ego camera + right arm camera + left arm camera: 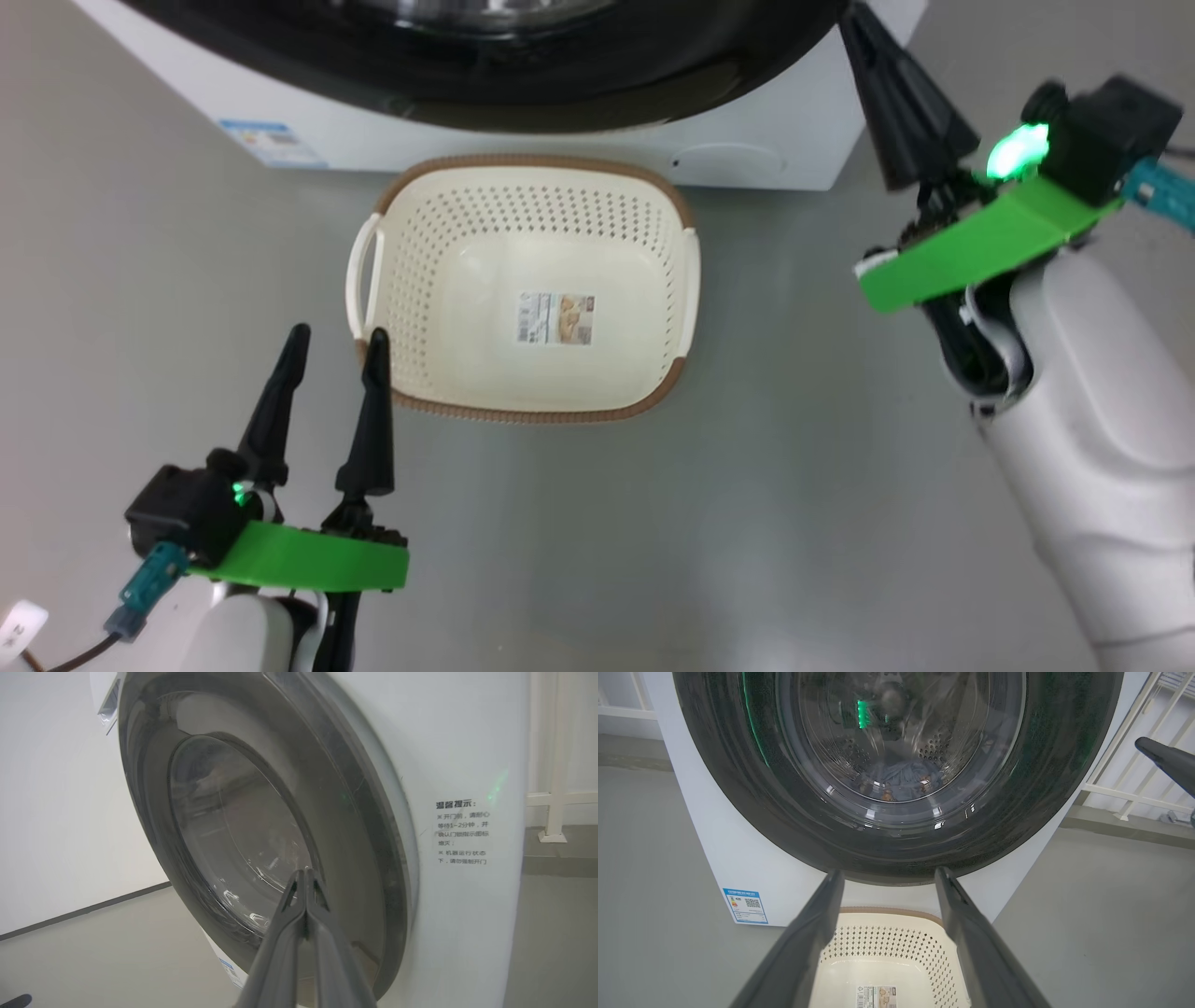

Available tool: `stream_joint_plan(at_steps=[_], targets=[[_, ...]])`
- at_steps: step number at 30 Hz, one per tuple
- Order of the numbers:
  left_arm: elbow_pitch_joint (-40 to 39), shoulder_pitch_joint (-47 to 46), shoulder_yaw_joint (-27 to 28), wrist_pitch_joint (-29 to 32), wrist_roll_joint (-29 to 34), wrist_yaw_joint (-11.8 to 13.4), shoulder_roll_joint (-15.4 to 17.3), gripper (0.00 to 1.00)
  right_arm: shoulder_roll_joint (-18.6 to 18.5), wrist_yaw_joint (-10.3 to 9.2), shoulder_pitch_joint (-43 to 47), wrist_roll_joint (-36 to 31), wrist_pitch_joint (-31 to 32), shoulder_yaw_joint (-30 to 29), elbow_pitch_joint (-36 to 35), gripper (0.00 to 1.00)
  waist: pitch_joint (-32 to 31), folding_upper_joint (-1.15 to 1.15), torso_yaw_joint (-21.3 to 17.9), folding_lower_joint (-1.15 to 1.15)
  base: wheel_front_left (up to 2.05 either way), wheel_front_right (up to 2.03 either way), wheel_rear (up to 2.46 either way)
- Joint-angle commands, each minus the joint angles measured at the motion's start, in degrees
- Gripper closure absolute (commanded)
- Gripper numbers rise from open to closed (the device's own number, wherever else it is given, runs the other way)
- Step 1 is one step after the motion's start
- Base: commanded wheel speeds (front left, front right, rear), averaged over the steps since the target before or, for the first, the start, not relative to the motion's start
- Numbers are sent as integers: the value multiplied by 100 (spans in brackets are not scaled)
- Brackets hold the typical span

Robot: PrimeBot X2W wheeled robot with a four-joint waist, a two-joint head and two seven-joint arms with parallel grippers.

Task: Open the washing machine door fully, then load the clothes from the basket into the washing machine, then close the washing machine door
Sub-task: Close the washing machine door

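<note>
The white washing machine (766, 140) stands at the top of the head view, its black-rimmed round door (896, 765) lying flush against the front. Light-blue clothes (901, 779) lie inside the drum, seen through the glass. On the floor before the machine, the cream basket (448, 280) holds only its label sticker. My left gripper (338, 332) is open at the basket's near-left corner, its fingers (808, 933) pointing at the door. Raised by the machine's right corner, my right gripper (854, 19) is shut on nothing, its tips (306, 871) close to the door's glass (233, 826).
Grey floor (794, 467) surrounds the basket. A blue label (271, 142) marks the machine's lower left front, and a printed notice (462, 833) sits beside the door. A white railing (1125, 793) stands to the machine's right. A pale wall (56, 812) runs beyond the machine.
</note>
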Motion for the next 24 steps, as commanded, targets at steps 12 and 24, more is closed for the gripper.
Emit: stream_joint_plan(at_steps=[12, 24], targets=[[-178, 400, 544, -46, 331, -18, 113, 0, 488, -15, 1292, -196, -26, -368, -439, 0, -703, 0, -708, 0, 0, 0, 0], [-167, 750, 1016, -46, 426, -18, 113, 0, 859, -15, 2352, -349, -26, -880, -760, 0, -1086, 0, -1223, 0, 0, 0, 0]])
